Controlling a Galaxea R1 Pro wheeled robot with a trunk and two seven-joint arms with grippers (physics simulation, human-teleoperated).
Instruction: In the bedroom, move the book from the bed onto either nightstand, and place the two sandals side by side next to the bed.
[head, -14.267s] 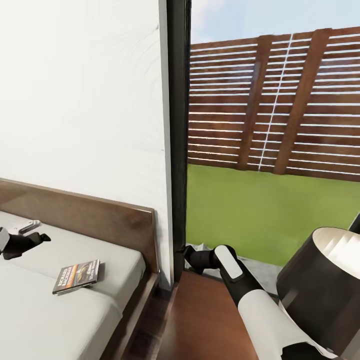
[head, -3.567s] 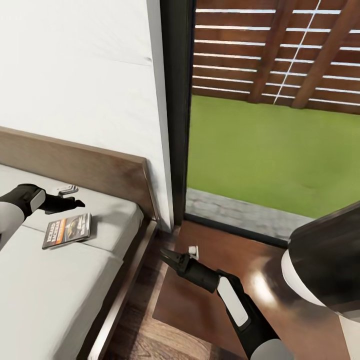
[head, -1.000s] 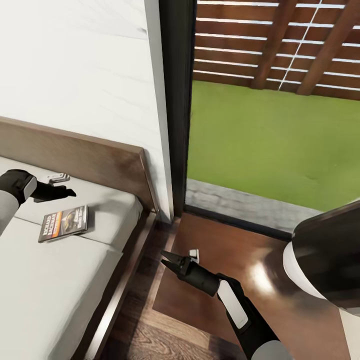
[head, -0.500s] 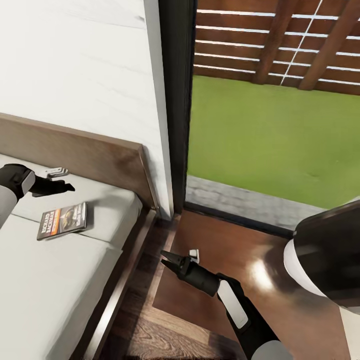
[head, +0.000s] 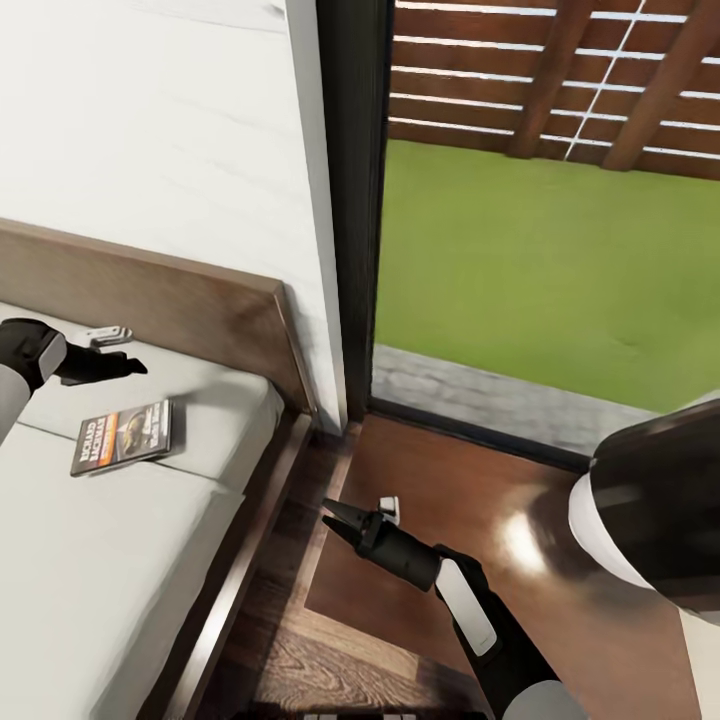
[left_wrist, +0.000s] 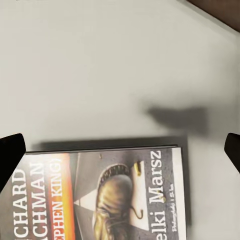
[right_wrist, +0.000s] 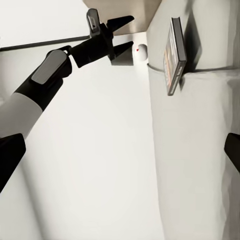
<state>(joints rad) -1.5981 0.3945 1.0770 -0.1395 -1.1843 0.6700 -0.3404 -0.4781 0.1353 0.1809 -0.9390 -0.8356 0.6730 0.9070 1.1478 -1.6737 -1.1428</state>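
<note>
The book (head: 122, 436) lies flat on the grey mattress of the bed (head: 90, 570), near the headboard. My left gripper (head: 128, 367) hovers open just beyond the book's far edge, nothing between its fingers. In the left wrist view the book (left_wrist: 100, 200) shows its cover below the wide-apart fingertips of the left gripper (left_wrist: 120, 152). My right gripper (head: 336, 521) is open over the front corner of the nightstand (head: 440, 480), empty. The right wrist view looks across at the left gripper (right_wrist: 125, 35) and the book (right_wrist: 175, 50). The sandals are out of view.
A small white camera sits on my left wrist. A black lamp shade (head: 660, 510) stands over the nightstand's right part, and a small white camera (head: 388, 508) sits on my right wrist. A narrow strip of wood floor separates bed and nightstand.
Since the oldest frame the head has tilted down, my left gripper has come over beside the book and my right arm has drawn back from the window. Over the last second only the view drifts.
</note>
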